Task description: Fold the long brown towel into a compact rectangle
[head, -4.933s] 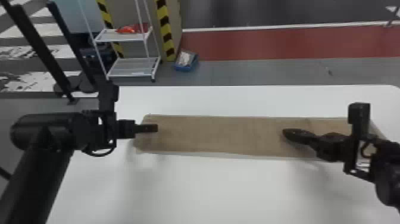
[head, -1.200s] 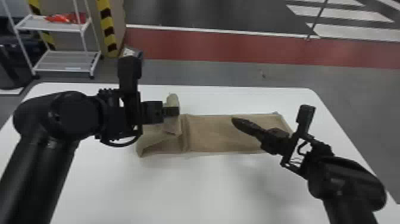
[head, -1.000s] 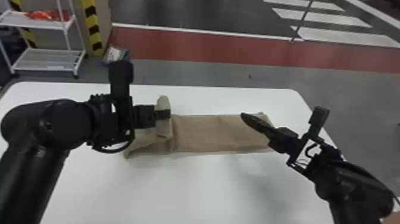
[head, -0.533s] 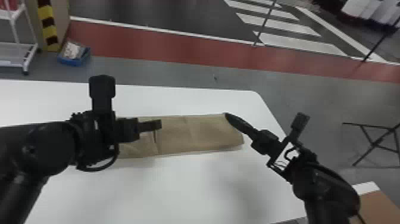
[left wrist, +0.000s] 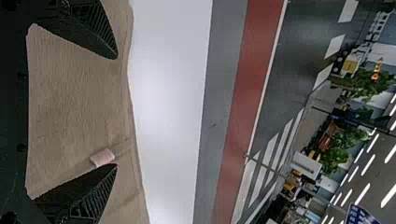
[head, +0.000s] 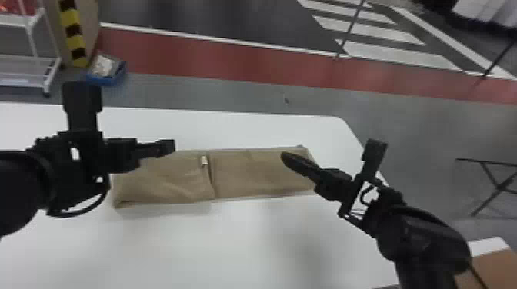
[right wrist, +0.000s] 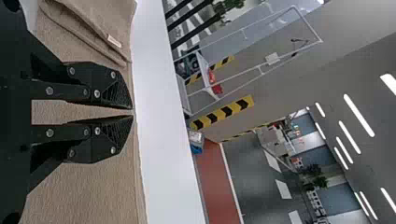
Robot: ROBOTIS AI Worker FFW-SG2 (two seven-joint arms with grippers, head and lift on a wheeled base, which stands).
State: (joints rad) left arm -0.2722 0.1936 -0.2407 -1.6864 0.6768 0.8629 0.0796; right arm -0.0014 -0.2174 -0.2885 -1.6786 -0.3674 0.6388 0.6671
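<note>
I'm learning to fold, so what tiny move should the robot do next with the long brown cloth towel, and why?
Perhaps open the right black two-fingered gripper near the flat right end of the brown towel: its left part already lies folded inward, and that gripper is empty and shut.

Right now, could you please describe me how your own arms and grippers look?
My left arm and right arm are black, with thick rounded segments and a dark cable looping at each wrist. The left gripper and right gripper have black tapering fingers with ribbed inner faces; the right one also has round silver-coloured screws.
</note>
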